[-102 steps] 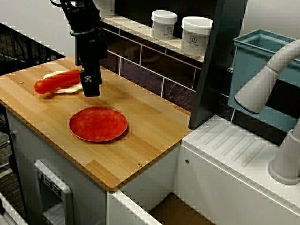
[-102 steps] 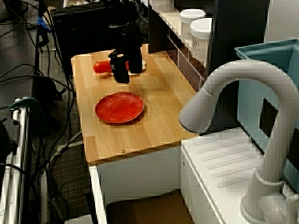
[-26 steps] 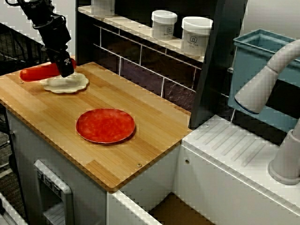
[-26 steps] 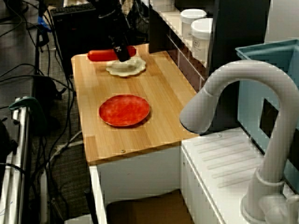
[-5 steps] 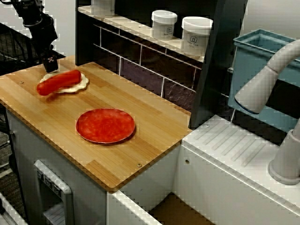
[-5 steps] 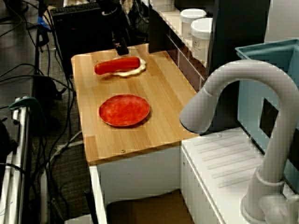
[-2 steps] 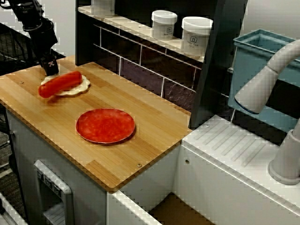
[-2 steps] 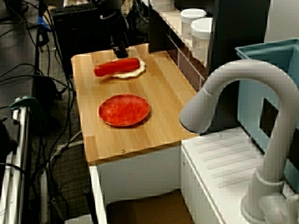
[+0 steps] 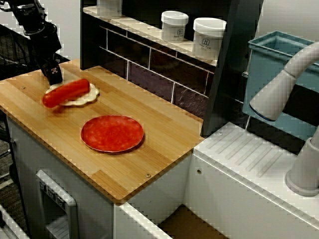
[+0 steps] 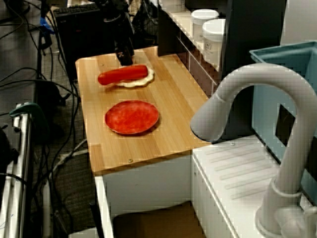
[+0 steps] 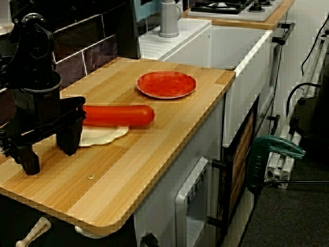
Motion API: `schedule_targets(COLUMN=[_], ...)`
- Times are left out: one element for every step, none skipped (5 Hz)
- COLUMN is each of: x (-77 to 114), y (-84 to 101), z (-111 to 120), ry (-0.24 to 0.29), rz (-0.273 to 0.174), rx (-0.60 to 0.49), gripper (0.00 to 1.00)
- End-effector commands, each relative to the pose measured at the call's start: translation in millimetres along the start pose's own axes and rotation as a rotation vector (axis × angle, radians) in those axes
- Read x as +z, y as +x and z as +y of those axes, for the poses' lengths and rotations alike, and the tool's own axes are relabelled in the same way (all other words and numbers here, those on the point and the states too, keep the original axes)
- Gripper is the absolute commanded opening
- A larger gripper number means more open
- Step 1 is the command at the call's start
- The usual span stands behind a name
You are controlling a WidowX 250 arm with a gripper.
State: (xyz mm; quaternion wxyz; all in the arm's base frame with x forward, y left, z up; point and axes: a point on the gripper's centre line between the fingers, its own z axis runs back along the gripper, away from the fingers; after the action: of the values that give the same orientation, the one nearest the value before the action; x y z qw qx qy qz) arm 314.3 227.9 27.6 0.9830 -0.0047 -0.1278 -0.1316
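Currently: wooden table [image 9: 149,144] carries a red plate [image 9: 112,133] mid-board. White scalloped disc [image 9: 89,95] lies near the red plate, not touching it, and a red sausage [image 9: 66,92] rests across the disc. Jaws spread wide, holding nothing, just beside the sausage on its side away from the red plate. Can't tell if they touch.

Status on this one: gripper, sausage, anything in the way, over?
Gripper open, holding nothing, low by the middle of red sausage. Sausage lies across cream disc on wooden counter. Red plate stands apart.
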Motion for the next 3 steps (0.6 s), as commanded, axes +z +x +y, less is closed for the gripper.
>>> schedule_targets(x=[26.5, 25.0, 22.0], y=[-3.5, -1.8, 2.6], z=[-22, -35, -44], ry=[0.023, 0.004, -0.009], rz=[-0.042, -0.039, -0.025], rx=[-0.016, -0.010, -0.025], gripper=[1.00, 1.00, 1.00])
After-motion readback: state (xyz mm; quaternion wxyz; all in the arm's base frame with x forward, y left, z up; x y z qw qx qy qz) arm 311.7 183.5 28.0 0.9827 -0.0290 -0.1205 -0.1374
